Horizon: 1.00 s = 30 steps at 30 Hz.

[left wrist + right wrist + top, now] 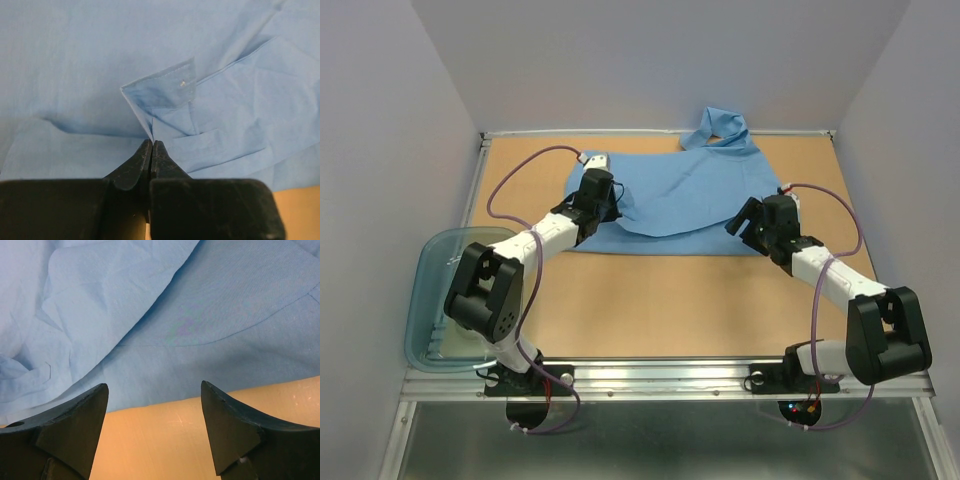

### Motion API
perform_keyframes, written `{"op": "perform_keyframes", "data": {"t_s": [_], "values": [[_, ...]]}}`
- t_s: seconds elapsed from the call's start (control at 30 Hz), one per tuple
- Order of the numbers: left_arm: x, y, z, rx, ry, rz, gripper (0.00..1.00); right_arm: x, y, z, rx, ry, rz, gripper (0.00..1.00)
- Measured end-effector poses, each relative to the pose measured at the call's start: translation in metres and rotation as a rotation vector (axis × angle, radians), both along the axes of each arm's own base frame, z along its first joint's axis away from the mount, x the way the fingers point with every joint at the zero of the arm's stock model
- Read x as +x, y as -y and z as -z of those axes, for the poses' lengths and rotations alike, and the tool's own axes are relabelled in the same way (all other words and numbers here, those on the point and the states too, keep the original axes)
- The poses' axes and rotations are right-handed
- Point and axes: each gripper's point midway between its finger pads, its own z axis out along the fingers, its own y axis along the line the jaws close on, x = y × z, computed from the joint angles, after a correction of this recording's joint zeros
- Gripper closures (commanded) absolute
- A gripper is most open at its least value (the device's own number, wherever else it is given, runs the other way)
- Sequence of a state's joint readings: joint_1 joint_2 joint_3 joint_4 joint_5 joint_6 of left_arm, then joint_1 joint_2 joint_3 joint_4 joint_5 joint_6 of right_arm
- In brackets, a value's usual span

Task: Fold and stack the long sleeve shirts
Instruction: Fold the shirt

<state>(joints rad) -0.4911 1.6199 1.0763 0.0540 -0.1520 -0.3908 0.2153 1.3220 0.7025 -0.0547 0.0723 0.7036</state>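
Black left gripper (151,143), low in the frame, pinches the cuff (165,87) of the light blue thin cloth shirt (100,55), fingers pressed together; the right gripper (153,386) has its fingers spread at the shirt's edge.

Tan table (660,300), lt blue shirt (680,195) spread on far half, bunched at back edge

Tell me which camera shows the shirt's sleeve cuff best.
Left wrist: the cuff of the light blue shirt sits mid-frame, button visible, just beyond the shut left gripper pinching the cloth. In top external it is lost under that gripper. Right wrist shows only plain shirt cloth past the open right gripper.
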Motion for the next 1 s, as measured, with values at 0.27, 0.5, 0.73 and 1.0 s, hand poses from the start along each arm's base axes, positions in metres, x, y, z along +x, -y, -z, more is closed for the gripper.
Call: {"op": "perform_keyframes", "data": {"t_s": [0.27, 0.5, 0.73, 1.0], "values": [[-0.011, -0.021, 0.025, 0.03, -0.047, -0.109, 0.87, -0.001, -0.004, 0.0, 0.002, 0.001, -0.028, 0.2], [-0.006, -0.031, 0.024, 0.056, -0.024, -0.166, 0.87, -0.001, -0.004, -0.005, 0.001, 0.014, -0.041, 0.2], [0.016, -0.03, -0.007, 0.09, 0.068, -0.159, 0.87, -0.001, -0.004, -0.011, -0.001, 0.034, -0.046, 0.2], [0.027, -0.027, -0.035, 0.072, 0.188, -0.137, 0.85, -0.001, -0.004, -0.015, -0.001, 0.047, -0.048, 0.2]]}}
